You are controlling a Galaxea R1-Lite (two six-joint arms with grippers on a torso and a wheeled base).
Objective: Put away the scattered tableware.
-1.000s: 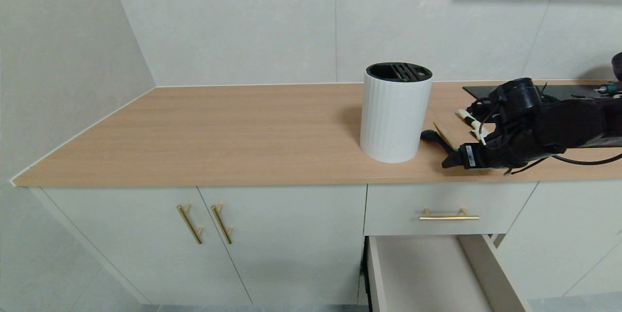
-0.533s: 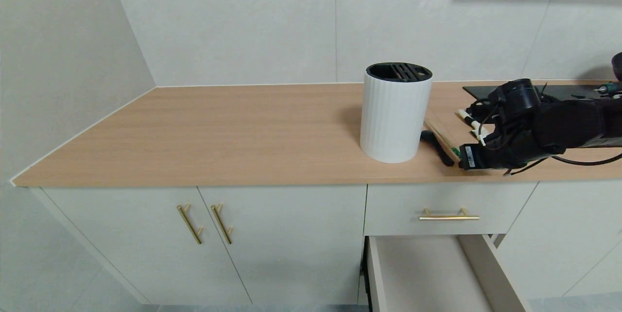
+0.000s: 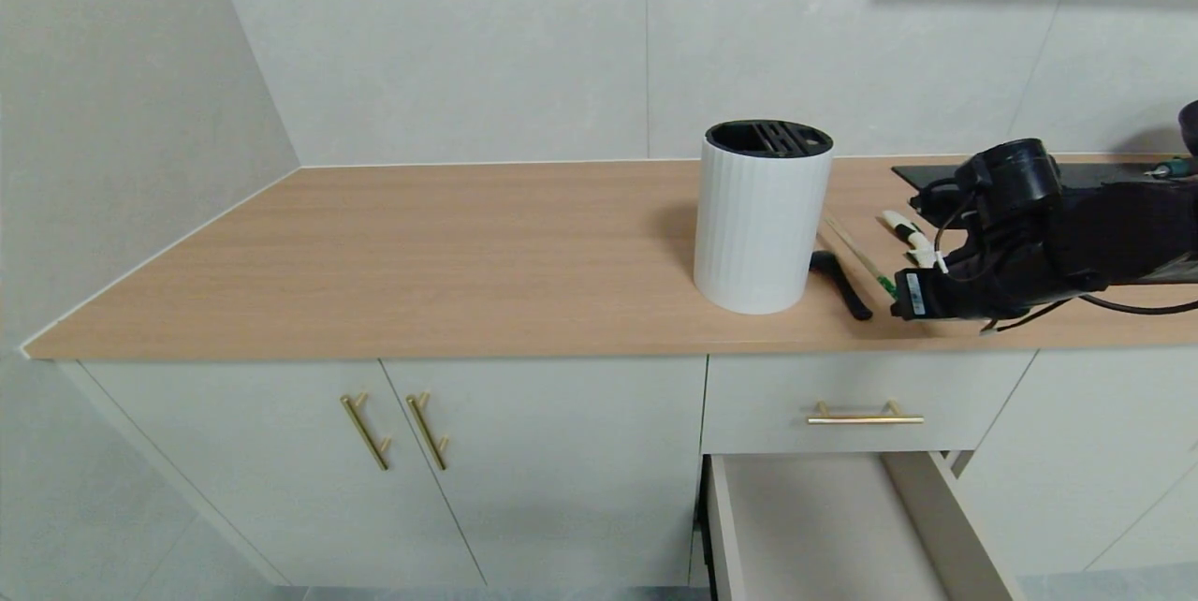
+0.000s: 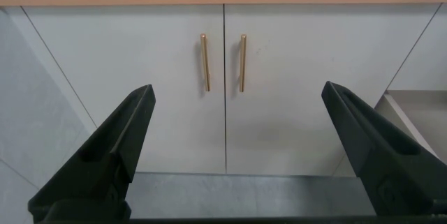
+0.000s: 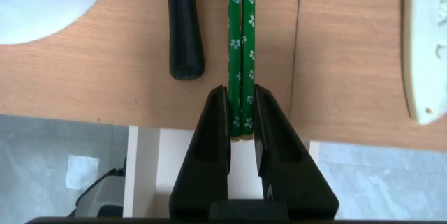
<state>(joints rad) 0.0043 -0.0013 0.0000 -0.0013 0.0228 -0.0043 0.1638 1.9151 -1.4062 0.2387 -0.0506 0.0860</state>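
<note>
The right gripper (image 5: 241, 97) is clamping the near, green-flowered ends of the chopsticks (image 5: 242, 35), its fingers closing tight on the pair. The chopsticks are lying on the wooden counter (image 3: 468, 255) at its near edge, just right of the black-handled utensil (image 3: 842, 285) and the white ribbed holder (image 3: 760, 227). This looks like the grasping step (the lift is not yet made). The next move is probably calling for raising the pair level, then tipping it upright over the holder's slotted top. The left gripper (image 4: 237, 91) is hanging wide open and holding nothing, facing the cabinet doors (image 4: 223, 91).
</note>
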